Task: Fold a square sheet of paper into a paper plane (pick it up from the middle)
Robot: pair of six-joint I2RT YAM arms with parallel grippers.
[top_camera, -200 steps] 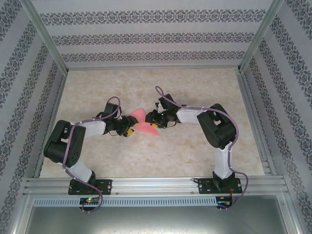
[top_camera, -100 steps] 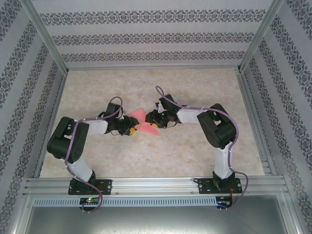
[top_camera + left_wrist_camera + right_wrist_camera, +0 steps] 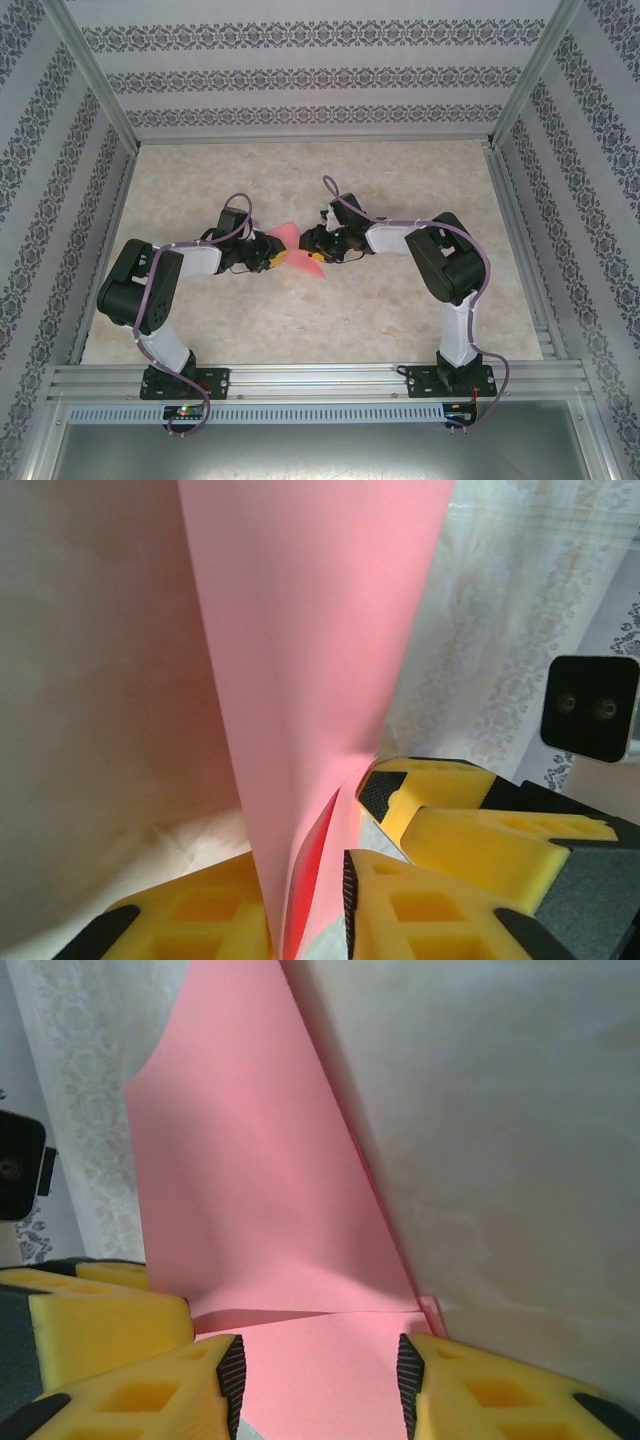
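Mid-table [image 3: 400,170], paper [image 3: 286,236] long axis far-left to near-right; left gripper [image 3: 308,880] closing on it, right gripper [image 3: 320,1360] parted astride.

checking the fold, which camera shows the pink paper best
Right wrist: the paper turns its broad face to the camera, with a crease running across it near the bottom. The left wrist shows the paper as a tall standing folded strip. From the top, the paper is a small, partly hidden patch.

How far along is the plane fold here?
Begun: the paper shows a crease and one flap raised. In hand: left gripper straddles that upright flap; right gripper, open, sits over the flat part. Left: the remaining folds; no dart shape yet.
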